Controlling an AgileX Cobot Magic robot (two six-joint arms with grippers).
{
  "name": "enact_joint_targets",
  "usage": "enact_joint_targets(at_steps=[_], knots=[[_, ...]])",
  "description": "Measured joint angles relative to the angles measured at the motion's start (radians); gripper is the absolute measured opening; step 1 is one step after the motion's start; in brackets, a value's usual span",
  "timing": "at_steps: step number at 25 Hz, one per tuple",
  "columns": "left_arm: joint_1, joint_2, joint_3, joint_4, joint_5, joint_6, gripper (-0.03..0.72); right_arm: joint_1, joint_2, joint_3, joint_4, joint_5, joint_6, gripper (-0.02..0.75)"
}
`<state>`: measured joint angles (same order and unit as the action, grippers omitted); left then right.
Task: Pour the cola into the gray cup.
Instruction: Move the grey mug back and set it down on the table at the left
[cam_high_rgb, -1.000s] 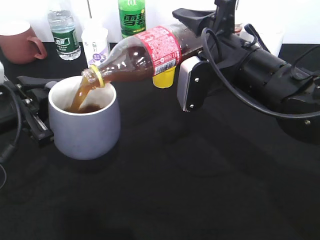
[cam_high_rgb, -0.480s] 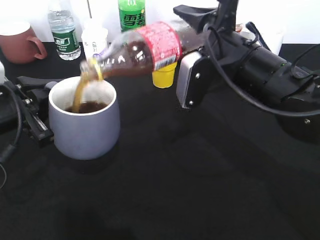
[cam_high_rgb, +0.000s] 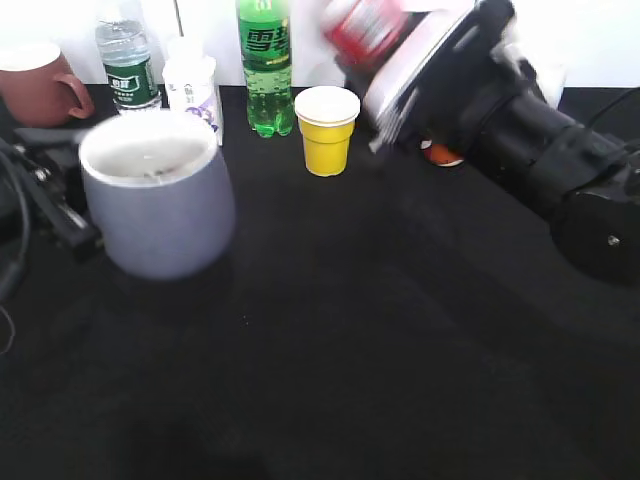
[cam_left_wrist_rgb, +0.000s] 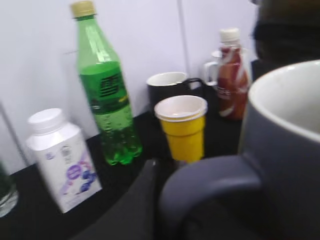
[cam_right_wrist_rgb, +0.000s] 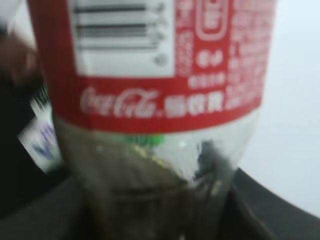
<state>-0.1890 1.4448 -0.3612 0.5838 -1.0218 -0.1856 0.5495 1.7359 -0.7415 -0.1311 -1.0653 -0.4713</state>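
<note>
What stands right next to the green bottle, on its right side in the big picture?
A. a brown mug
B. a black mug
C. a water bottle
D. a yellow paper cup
D: the yellow paper cup stands just right of the green bottle at the back of the table, seen in both the exterior and left wrist views.

Black table (cam_high_rgb: 330, 330), white wall (cam_left_wrist_rgb: 40, 55)

Bare table (cam_high_rgb: 330, 330) before gray cup (cam_high_rgb: 158, 195)

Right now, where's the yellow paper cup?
Exterior view: the yellow paper cup stands at the table's back centre, just right of the green plastic bottle, ahead of the black mug.
</note>
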Motion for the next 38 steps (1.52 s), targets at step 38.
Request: enact_joint_targets(at_steps=[38], knots=[[0.075,-0.034,-0.013,-0.646,0.282,0.269,0.281,-0.392,-0.224,0.282,0.295,-0.012,0.441,0.385]])
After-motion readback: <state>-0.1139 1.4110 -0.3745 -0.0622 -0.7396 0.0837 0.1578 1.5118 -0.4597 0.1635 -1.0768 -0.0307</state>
